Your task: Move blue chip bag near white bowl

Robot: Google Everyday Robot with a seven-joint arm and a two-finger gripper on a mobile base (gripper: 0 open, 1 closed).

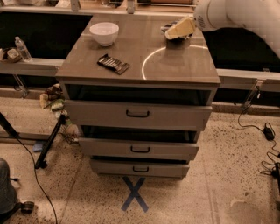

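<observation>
The white bowl stands at the back left of the cabinet top. The blue chip bag lies at the back right of the top, about a bowl and a half's width to the right of the bowl. Only its dark edges show to the left of and under my gripper. My gripper, cream-coloured at the end of the white arm, reaches in from the upper right and sits right over the bag, covering most of it.
A flat dark packet with light stripes lies front left of the middle of the top. Three drawers below stand slightly pulled out. A bottle stands on the left ledge. A blue X marks the floor and cables lie at the right.
</observation>
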